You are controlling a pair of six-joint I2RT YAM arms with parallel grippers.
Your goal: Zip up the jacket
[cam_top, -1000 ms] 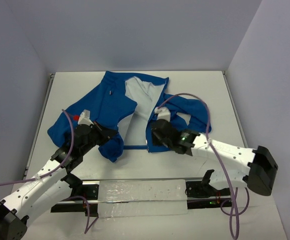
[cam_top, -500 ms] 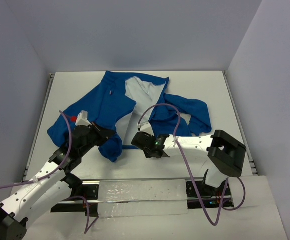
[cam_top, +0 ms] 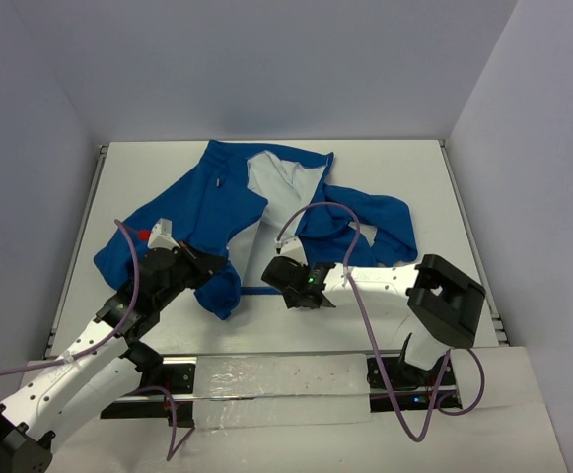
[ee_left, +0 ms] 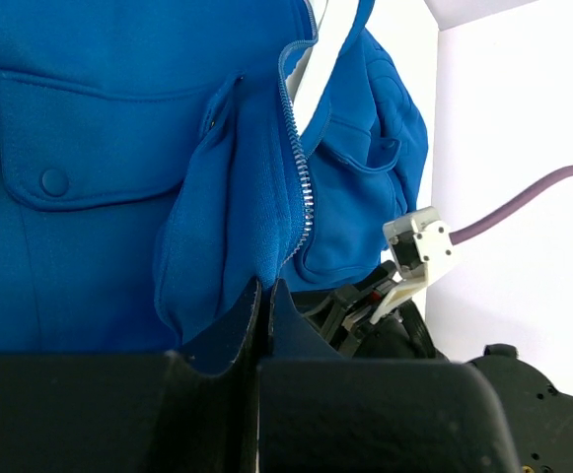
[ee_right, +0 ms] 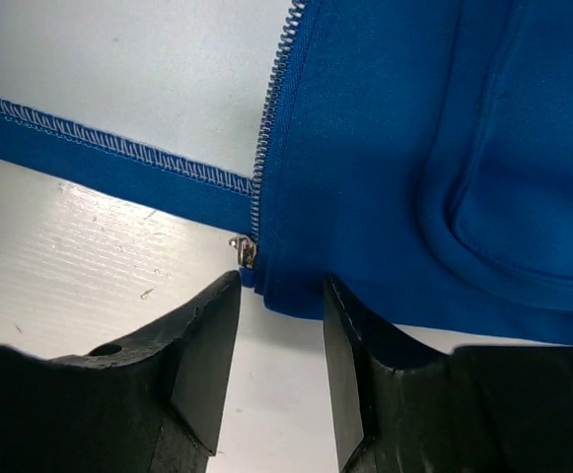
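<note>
The royal-blue jacket (cam_top: 217, 197) lies open on the white table, its white lining (cam_top: 271, 187) showing in the middle. My left gripper (cam_top: 210, 268) is shut on the bottom corner of the jacket's left front panel (ee_left: 227, 227), and that panel's zipper teeth (ee_left: 303, 197) run up from the grip. My right gripper (cam_top: 278, 276) is open at the bottom corner of the other panel. Its fingertips (ee_right: 207, 315) straddle that corner, with the metal zipper end (ee_right: 248, 252) just above the gap. The right gripper (ee_right: 278, 296) does not pinch the fabric.
A thin blue hem strip (cam_top: 261, 290) spans the gap between the two panels. The jacket's sleeves bunch at far left (cam_top: 118, 258) and at right (cam_top: 390, 232). Purple cables loop over both arms. A mounting rail (cam_top: 266, 379) runs along the near edge, and walls stand close around the table.
My right arm has swung left and its gripper has moved down-left to the panel's bottom corner. The left gripper keeps its hold in the same place.
</note>
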